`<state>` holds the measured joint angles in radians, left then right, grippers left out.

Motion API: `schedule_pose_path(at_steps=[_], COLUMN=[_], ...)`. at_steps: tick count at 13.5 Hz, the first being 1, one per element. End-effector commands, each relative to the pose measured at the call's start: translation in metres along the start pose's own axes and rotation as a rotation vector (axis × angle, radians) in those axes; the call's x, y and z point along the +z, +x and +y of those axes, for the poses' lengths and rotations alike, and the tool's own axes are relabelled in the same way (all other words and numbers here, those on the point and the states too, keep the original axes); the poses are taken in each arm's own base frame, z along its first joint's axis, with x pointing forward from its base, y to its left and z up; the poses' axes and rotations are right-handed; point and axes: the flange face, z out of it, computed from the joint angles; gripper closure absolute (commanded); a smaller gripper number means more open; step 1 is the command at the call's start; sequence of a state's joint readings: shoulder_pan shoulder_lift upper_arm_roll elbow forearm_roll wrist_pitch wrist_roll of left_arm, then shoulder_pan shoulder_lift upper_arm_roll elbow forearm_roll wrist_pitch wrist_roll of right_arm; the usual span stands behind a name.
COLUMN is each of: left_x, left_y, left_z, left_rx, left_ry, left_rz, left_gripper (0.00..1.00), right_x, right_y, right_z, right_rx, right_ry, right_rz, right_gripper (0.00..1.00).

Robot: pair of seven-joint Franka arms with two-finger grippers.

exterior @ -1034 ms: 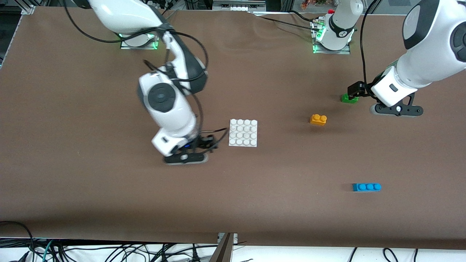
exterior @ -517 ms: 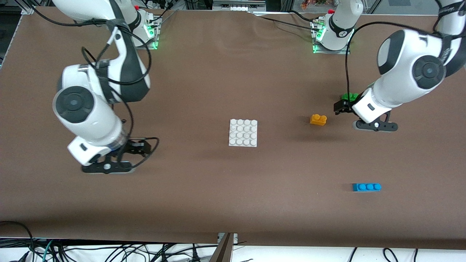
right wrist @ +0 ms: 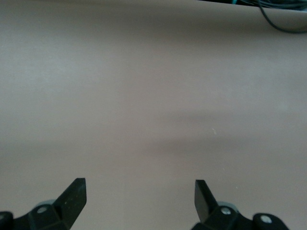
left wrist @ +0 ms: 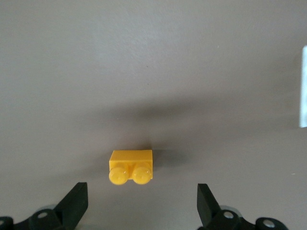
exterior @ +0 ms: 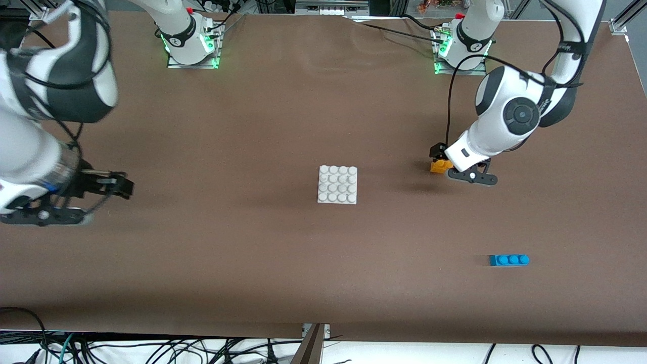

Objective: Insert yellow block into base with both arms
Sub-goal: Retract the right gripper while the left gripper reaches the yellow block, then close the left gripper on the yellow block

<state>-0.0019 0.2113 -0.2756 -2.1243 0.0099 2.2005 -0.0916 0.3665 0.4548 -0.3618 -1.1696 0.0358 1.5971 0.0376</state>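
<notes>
Left gripper (left wrist: 141,203) spread wide over yellow block (left wrist: 131,166), not touching, right gripper (right wrist: 139,199) spread, empty, over bare table (exterior: 227,126), base (exterior: 337,184) mid-table.

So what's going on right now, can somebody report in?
Left gripper open over yellow block, not gripping. Right gripper open over bare table. Base unobstructed.
</notes>
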Motion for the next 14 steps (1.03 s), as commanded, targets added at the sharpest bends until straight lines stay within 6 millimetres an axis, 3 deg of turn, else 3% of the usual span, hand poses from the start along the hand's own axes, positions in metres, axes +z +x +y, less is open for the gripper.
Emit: schedule_pose_path(at_steps=[1, 5, 8, 9, 12, 14], left_x=[0.024, 0.066, 0.096, 0.105, 0.116, 0.128], left_y=[-0.005, -0.019, -0.027, -0.028, -0.033, -0.032], left_z=[0.002, -0.006, -0.014, -0.014, -0.015, -0.016], left_rx=[0.101, 0.143, 0.146, 0.146, 0.148, 0.145], left_ry=[0.072, 0.057, 0.033, 0.025, 0.02, 0.007], left_rz=[0.023, 0.061, 0.088, 0.091, 0.076, 0.085], left_gripper=[0.0, 0.0, 0.0, 0.0, 0.0, 0.01], right_x=[-0.018, -0.036, -0.06, -0.059, -0.064, -0.07], right_y=[-0.027, -0.041, -0.041, -0.044, -0.076, -0.081], right_z=[0.031, 0.068, 0.074, 0.085, 0.103, 0.1], right_rx=[-0.014, -0.042, -0.039, -0.018, 0.0, -0.02], right_ry=[0.024, -0.036, -0.023, -0.015, 0.011, 0.009], right_rz=[-0.019, -0.004, 0.109, 0.135, 0.125, 0.133], right_gripper=[0.0, 0.0, 0.0, 0.0, 0.0, 0.0])
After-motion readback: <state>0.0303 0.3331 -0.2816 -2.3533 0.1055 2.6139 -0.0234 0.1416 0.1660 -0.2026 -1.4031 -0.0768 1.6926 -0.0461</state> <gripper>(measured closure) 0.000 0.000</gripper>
